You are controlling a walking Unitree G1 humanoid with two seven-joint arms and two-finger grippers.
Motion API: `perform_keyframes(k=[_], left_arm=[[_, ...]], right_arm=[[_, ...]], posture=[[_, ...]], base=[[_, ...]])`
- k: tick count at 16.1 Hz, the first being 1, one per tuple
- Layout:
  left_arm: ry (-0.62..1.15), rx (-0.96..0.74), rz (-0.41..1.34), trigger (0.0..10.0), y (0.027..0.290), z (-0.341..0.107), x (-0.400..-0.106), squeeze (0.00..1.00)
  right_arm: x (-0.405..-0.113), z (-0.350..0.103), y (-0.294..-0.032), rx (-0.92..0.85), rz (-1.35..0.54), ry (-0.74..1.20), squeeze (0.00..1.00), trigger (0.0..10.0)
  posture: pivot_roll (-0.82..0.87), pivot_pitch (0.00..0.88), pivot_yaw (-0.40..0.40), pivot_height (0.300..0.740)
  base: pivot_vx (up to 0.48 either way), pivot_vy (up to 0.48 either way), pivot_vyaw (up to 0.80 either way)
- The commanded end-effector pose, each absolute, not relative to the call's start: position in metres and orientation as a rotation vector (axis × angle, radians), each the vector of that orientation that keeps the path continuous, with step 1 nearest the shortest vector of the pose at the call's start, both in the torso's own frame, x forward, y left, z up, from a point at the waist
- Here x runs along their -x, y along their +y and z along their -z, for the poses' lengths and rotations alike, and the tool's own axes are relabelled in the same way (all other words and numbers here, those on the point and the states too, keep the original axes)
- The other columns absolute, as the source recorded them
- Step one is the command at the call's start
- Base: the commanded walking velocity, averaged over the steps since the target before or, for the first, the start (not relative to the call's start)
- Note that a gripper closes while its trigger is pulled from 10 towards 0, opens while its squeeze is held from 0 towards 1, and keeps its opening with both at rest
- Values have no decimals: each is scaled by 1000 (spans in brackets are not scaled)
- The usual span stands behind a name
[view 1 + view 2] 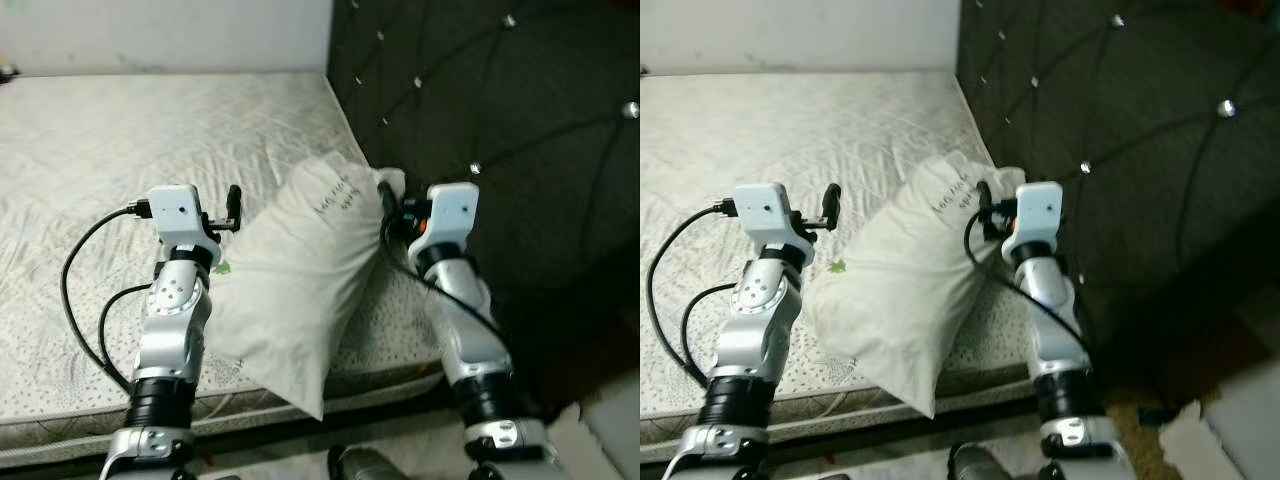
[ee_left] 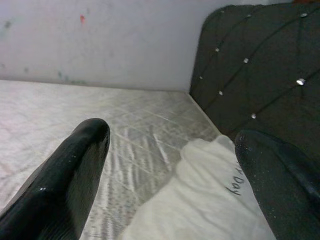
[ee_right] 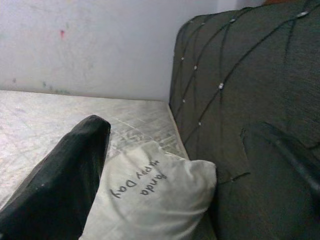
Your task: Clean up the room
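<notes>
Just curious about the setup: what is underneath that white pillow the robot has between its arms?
The pillow lies on a bare quilted mattress, its lower corner hanging over the mattress edge. Whatever lies directly beneath it is covered.

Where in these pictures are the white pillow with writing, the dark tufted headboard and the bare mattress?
White pillow with handwriting [image 1: 290, 290]: left eye view, middle of its face.
Dark studded tufted headboard [image 1: 500, 110]: left eye view, upper padded panel.
Bare quilted mattress [image 1: 120, 140]: left eye view, open top surface.
</notes>
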State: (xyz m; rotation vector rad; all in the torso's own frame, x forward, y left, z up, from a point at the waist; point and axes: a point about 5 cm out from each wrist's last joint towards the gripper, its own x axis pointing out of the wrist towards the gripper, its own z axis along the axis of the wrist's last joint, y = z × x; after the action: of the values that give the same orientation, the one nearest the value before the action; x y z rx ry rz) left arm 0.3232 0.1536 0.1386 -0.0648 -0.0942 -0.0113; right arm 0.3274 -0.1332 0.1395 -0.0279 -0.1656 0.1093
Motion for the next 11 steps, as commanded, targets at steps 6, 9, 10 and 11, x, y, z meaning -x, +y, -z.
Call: perform_keyframes(k=[6, 9, 10, 11], left_arm=[[-252, -43, -38, 10000, 161, -169, -306, 0], [-189, -62, -54, 10000, 167, -148, -293, 0], [-180, -56, -55, 10000, 167, -145, -290, 0], [-157, -40, -64, 10000, 166, -141, -285, 0]], right_arm=[[-323, -143, -141, 85, -77, -210, 0, 10000], [-318, -135, -143, 89, -72, -186, 0, 10000], [-317, -132, -143, 91, -74, -177, 0, 10000], [-314, -126, -142, 78, -81, -151, 0, 10000]], posture=[[31, 0, 0, 740], [37, 0, -12, 740], [39, 0, -16, 740], [43, 0, -23, 740]], base=[[0, 0, 0], [0, 0, 0], [0, 0, 0], [0, 0, -800]])
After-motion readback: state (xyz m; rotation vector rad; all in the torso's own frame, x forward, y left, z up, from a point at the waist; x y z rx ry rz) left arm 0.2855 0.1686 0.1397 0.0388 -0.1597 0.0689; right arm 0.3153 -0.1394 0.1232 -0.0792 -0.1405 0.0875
